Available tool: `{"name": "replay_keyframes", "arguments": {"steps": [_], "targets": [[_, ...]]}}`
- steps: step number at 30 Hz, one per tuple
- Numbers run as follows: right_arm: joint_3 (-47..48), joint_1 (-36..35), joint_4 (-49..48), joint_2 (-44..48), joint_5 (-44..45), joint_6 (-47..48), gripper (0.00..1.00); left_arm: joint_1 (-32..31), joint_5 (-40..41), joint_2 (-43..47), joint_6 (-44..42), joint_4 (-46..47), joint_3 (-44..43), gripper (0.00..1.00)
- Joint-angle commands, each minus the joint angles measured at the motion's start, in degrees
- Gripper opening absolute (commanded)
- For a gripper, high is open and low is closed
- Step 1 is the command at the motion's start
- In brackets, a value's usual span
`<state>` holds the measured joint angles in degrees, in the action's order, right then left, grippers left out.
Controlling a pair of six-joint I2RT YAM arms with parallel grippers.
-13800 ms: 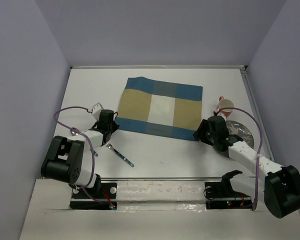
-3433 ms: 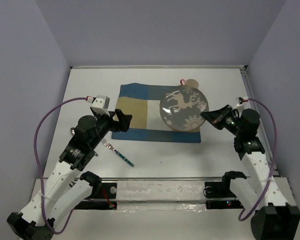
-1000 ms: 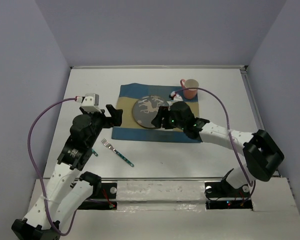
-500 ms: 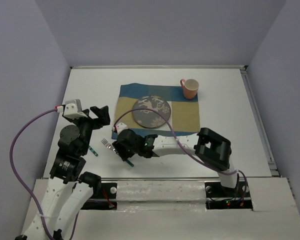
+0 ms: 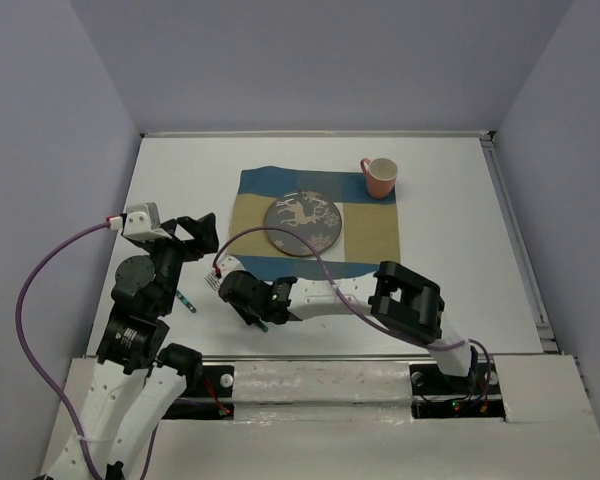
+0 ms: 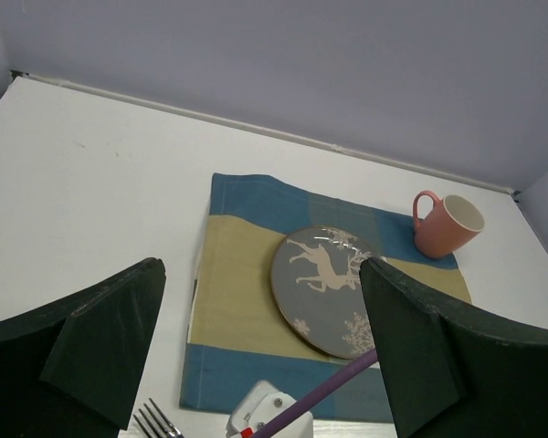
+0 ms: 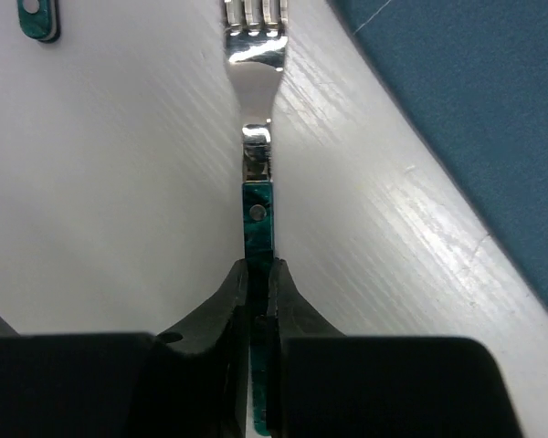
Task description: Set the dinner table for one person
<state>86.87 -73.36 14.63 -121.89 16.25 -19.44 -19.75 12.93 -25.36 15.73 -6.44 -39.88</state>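
Just off the placemat's (image 7: 457,109) near-left corner, the right gripper (image 7: 258,272) pinches the fork's (image 7: 257,151) green handle on the dinner table (image 5: 460,270); left of the placemat, the left gripper (image 6: 260,266) hangs spread wide.

brightly, evenly lit from overhead. only faint soft shadows on the tabletop (image 5: 460,260) under the arms (image 5: 330,295). in the right wrist view, hard glare on the fork (image 7: 254,55) tines, streaky sheen around them. slightly soft up close on the left gripper (image 6: 260,269).
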Motion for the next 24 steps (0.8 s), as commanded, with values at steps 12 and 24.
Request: {"name": "replay_keyframes", "arguments": {"steps": [12, 24], "targets": [[10.5, 4.1, 0.6, 7.2, 18.2, -13.7, 0.0, -1.3, 0.8, 2.3, 0.0, 2.0, -0.6, 0.99], [26.4, 16.4, 0.2, -7.3, 24.2, -32.3, 0.0, -5.0, 2.5, 2.5, 0.6, 1.5, -0.6, 0.99]]}}
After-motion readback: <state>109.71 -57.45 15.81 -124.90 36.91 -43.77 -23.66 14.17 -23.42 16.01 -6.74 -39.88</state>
